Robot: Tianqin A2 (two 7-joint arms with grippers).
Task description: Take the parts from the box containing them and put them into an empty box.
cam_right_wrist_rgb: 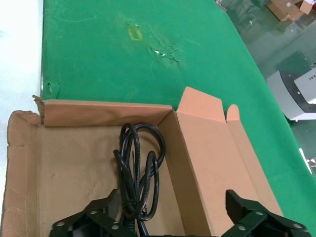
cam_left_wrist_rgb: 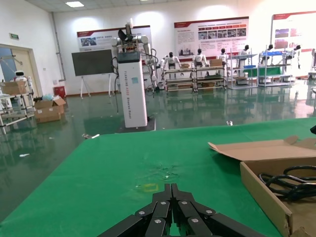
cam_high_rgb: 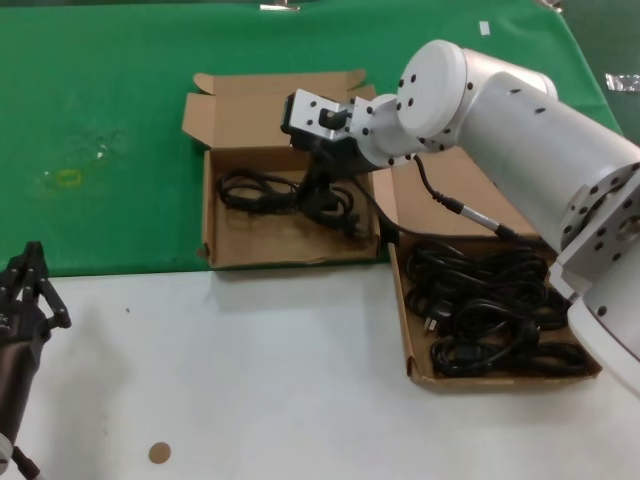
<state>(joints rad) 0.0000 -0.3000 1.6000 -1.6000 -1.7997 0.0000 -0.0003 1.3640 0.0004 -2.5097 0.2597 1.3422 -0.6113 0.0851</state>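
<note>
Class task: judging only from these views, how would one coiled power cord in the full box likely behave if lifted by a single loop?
The coiled power cords look thin and loosely wound, so one would probably sag and unwind. They lie tangled in the box, so neighbours may drag along. The chunky plugs would likely dangle and swing.

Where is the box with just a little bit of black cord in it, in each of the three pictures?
Head view: the left box sits at the middle, under the right gripper.
Left wrist view: its corner shows at the right edge.
Right wrist view: it fills the lower half.
Shared landmark: the coiled cord inside it.
</note>
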